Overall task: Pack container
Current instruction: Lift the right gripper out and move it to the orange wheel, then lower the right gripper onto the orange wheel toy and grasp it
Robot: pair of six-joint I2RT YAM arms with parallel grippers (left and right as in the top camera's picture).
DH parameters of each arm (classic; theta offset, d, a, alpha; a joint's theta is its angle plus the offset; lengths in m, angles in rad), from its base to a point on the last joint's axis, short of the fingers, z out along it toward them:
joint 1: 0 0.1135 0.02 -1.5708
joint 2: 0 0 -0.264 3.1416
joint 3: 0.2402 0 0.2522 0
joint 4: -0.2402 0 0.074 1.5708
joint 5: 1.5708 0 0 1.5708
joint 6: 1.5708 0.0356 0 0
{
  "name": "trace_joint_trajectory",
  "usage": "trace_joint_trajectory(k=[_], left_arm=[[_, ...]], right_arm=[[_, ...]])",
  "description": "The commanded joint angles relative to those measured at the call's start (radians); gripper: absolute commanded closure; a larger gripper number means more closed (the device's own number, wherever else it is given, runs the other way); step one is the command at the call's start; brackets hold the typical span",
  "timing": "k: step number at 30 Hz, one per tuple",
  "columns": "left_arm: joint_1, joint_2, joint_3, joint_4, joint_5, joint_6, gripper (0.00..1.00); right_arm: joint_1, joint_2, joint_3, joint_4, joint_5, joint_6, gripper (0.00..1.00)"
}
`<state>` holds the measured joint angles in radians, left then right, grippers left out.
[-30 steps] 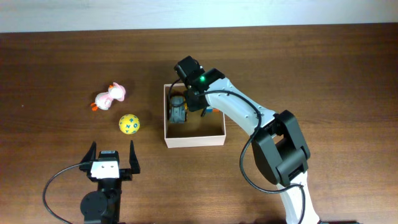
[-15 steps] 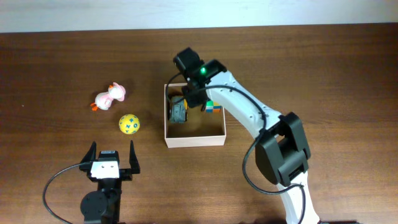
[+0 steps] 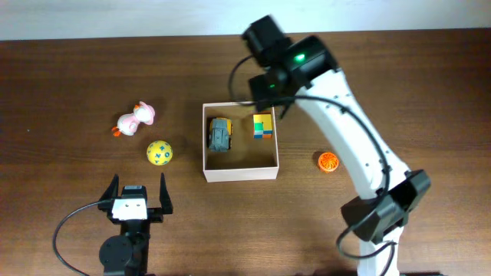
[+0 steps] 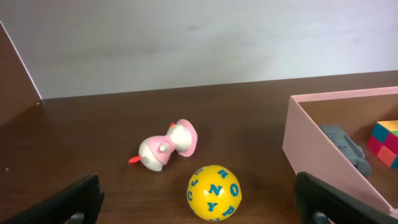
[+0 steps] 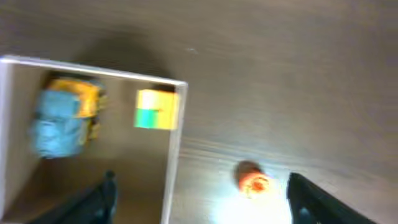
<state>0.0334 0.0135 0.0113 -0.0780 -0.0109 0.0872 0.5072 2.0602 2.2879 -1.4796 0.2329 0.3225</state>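
The container [image 3: 239,174] is a shallow square box, white outside and tan inside, at the table's middle. Inside it lie a grey-and-yellow toy truck [image 3: 220,134] and a multicoloured cube [image 3: 262,126]. My right gripper [image 5: 202,205] hangs open and empty high above the box's right wall [image 5: 173,162]; the truck [image 5: 65,118] and the cube [image 5: 157,109] show below it. My left gripper [image 3: 138,192] stands open near the front edge. A yellow lettered ball [image 4: 214,191] lies just ahead of it, between its fingers' line of sight, untouched.
A pink duck toy [image 3: 136,119] lies on its side left of the box, behind the yellow ball [image 3: 159,152]. A small orange ball [image 3: 328,162] sits on the table right of the box. The box wall [image 4: 314,149] stands to the right of the left gripper.
My right gripper has opened, leaving the multicoloured cube in the box beside the truck. It has risen and swung back and to the right. The left arm has not moved.
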Motion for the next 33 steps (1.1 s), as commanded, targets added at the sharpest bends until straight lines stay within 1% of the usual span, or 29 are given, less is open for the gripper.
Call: trace_joint_trajectory(k=[1,7,11,14,15,20,27,32,33], left_arm=[[0.004,-0.008,-0.003,-0.005,0.008,0.016,0.01],[0.004,-0.008,-0.003,-0.005,0.008,0.016,0.01],[0.004,-0.008,-0.003,-0.005,0.008,0.016,0.01],[0.004,-0.008,-0.003,-0.005,0.008,0.016,0.01],[0.004,-0.008,-0.003,-0.005,0.008,0.016,0.01],[0.004,-0.008,-0.003,-0.005,0.008,0.016,0.01],[0.004,-0.008,-0.003,-0.005,0.008,0.016,0.01],[0.004,-0.008,-0.003,-0.005,0.008,0.016,0.01],[0.004,-0.008,-0.003,-0.005,0.008,0.016,0.01]], right_arm=[[-0.094,0.002,0.006,-0.027,0.048,0.034,0.14],[-0.183,0.002,-0.033,-0.091,0.049,0.041,0.13],[-0.194,0.001,-0.156,-0.075,0.049,0.068,0.13],[-0.187,-0.003,-0.301,0.004,0.043,0.089,0.13],[-0.185,-0.011,-0.396,0.070,0.033,0.100,0.12],[-0.201,-0.063,-0.658,0.271,-0.045,0.106,0.09],[-0.272,-0.174,-0.895,0.392,-0.102,0.103,0.05],[-0.288,-0.256,-0.990,0.457,-0.153,0.052,0.02],[-0.288,-0.262,-1.012,0.485,-0.166,0.048,0.00]])
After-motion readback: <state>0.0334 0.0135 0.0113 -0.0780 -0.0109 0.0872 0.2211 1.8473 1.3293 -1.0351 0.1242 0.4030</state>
